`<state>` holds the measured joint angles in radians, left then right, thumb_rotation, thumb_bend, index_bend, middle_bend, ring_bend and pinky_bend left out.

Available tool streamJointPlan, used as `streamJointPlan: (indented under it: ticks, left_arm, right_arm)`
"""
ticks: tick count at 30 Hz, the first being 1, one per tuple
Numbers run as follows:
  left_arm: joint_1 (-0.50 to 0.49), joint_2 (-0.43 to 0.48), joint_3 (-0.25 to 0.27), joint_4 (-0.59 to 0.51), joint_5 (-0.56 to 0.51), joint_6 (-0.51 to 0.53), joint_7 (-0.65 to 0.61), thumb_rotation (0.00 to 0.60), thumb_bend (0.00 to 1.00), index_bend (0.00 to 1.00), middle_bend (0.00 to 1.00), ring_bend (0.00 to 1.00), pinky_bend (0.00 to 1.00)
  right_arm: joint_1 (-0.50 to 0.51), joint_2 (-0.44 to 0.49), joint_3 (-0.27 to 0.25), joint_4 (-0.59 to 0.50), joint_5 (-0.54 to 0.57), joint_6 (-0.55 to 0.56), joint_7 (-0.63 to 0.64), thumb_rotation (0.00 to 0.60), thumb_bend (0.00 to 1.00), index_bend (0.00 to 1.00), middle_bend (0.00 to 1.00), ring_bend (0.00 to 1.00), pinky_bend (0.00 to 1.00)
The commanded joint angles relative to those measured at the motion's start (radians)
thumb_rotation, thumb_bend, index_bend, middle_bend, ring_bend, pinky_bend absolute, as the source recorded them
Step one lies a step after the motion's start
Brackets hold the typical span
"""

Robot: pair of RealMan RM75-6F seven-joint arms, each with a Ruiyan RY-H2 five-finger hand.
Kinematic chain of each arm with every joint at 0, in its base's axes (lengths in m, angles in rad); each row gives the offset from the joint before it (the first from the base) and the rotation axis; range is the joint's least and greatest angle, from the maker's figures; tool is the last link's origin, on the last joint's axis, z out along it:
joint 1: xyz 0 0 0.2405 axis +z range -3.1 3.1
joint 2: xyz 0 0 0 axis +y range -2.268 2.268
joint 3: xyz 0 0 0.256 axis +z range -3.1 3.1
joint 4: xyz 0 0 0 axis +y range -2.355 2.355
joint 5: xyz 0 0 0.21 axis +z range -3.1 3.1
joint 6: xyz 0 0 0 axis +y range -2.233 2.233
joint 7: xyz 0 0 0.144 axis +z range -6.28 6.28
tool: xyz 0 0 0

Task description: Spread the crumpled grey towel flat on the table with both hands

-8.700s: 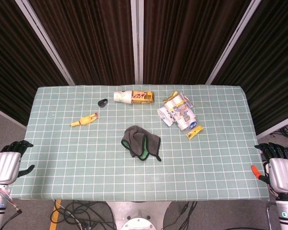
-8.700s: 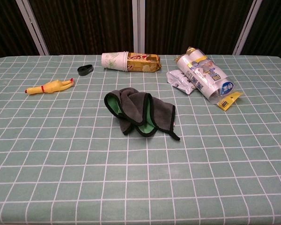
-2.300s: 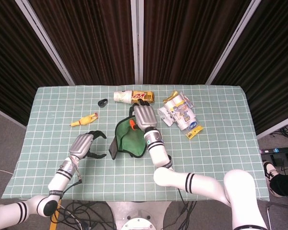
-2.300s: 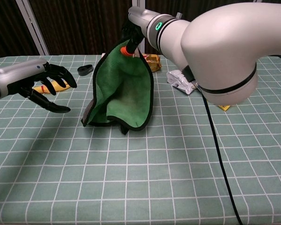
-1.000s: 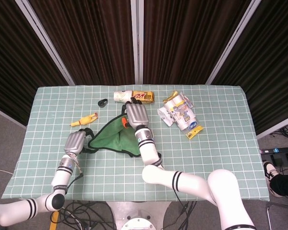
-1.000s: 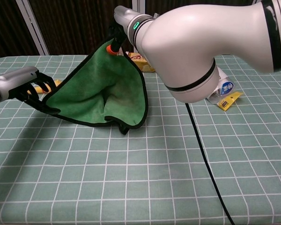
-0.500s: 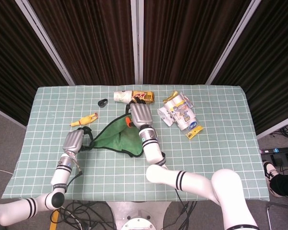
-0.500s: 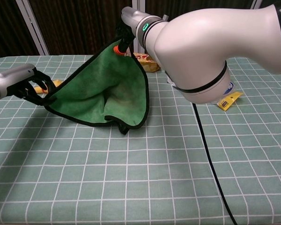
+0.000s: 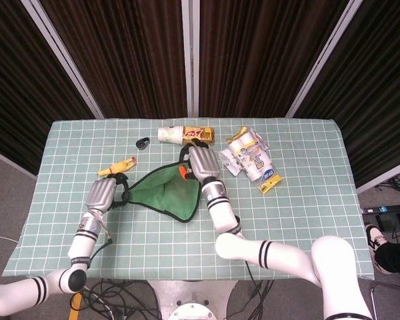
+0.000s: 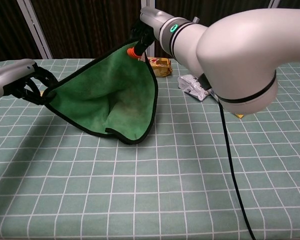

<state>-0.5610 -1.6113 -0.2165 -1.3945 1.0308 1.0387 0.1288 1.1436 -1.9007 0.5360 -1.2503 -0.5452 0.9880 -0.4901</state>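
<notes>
Green checked cloth, ruled with thin white lines, covers the table (image 9: 307,220), and dark brown curtains with pale upright metal posts close off the room behind its far edge. Grey floor shows past the table's left and right sides in the head view.

Over the middle of the table the towel (image 10: 107,97) hangs stretched between the two hands, its green face with black edging turned toward the chest camera and its lower fold sagging down to the cloth. The right hand (image 9: 199,162) pinches the towel's upper corner, raised above the table; the left hand (image 9: 101,194), lower and toward the table's left side, has its dark fingers (image 10: 34,87) curled around the opposite corner.

Just beyond the towel, near the table's far edge, lie a paper cup (image 9: 171,135) and a gold snack packet (image 9: 201,135) end to end. To their right sits a clear plastic pack of two white rolls, beside a small silvery packet. A small black ring (image 9: 143,143) lies left of the cup, and a yellow rubber chicken (image 9: 116,169) rests just beyond the left hand.
</notes>
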Motion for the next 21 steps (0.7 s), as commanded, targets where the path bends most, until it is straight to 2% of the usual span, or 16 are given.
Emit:
streamJointPlan:
  ticks: [1, 9, 15, 21]
  left_arm:
    - [0.009, 0.026, 0.005, -0.018, 0.072, 0.035, -0.044, 0.6, 0.51, 0.6, 0.32, 0.24, 0.35]
    - [0.0, 0.079, -0.016, -0.029, 0.201, 0.09, -0.126, 0.6, 0.51, 0.61, 0.32, 0.24, 0.35]
    - [-0.003, 0.128, -0.042, -0.062, 0.238, 0.121, -0.158, 0.6, 0.51, 0.61, 0.32, 0.24, 0.35]
    - [0.001, 0.178, -0.043, -0.09, 0.278, 0.141, -0.191, 0.6, 0.51, 0.61, 0.32, 0.24, 0.35]
  right_arm:
    - [-0.069, 0.061, -0.025, -0.097, -0.06, 0.016, 0.07, 0.6, 0.36, 0.8, 0.29, 0.1, 0.15]
    - [-0.134, 0.17, -0.031, -0.247, -0.144, 0.04, 0.131, 0.6, 0.37, 0.8, 0.29, 0.1, 0.15]
    - [-0.148, 0.242, -0.02, -0.32, -0.157, 0.031, 0.151, 0.6, 0.36, 0.8, 0.29, 0.1, 0.15]
    - [-0.163, 0.302, -0.028, -0.356, -0.185, 0.007, 0.183, 0.6, 0.36, 0.8, 0.29, 0.1, 0.15]
